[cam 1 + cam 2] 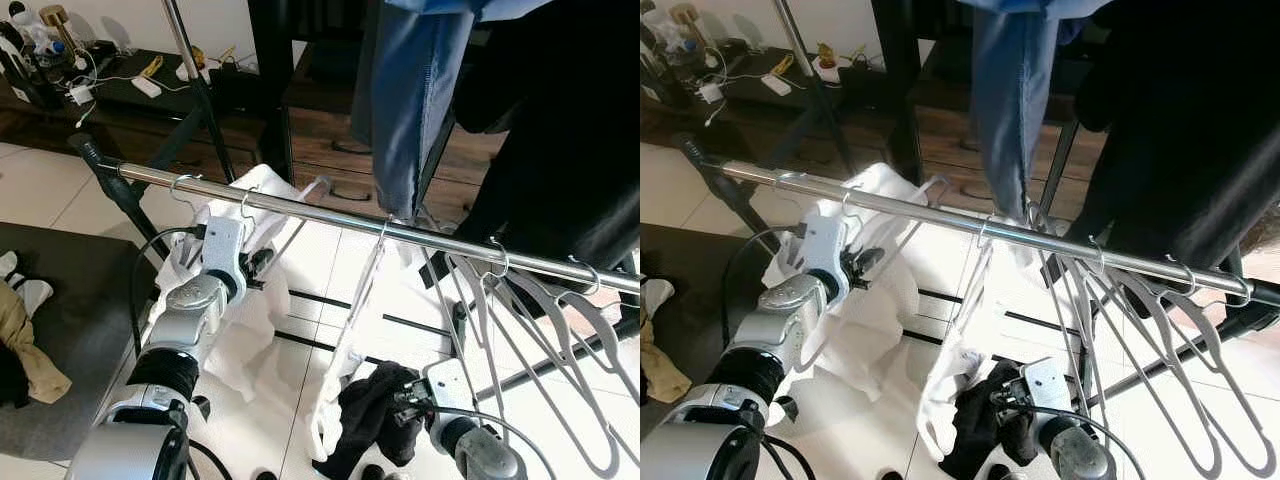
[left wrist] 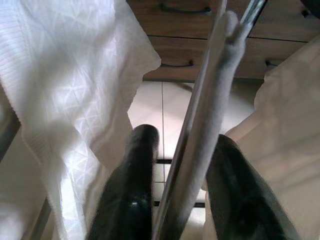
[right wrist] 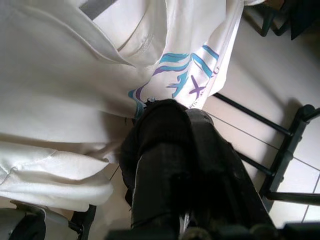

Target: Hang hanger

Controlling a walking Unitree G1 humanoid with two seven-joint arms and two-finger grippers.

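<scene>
A chrome rail (image 1: 330, 218) runs across the rack, with several grey hangers (image 1: 560, 340) hooked on at the right. Just under the rail's left part, my left gripper (image 1: 260, 262) is open around the arm of a grey hanger (image 2: 202, 120). That hanger is bare beside a white garment (image 1: 245, 330), and its hook (image 1: 244, 203) sits at the rail. A second hanger (image 1: 362, 290) in the middle holds a white shirt with a blue print (image 3: 175, 75). Lower down, my right gripper (image 1: 395, 400) is shut on a black cloth (image 3: 165, 130) that wraps and hides its fingers.
Blue jeans (image 1: 412, 100) and a dark garment (image 1: 560, 130) hang from a higher bar behind the rail. A wooden dresser (image 1: 330, 140) stands beyond. A dark rug (image 1: 70, 300) with loose clothes (image 1: 20, 345) lies at the left. Black base bars (image 1: 330, 345) cross the tiled floor.
</scene>
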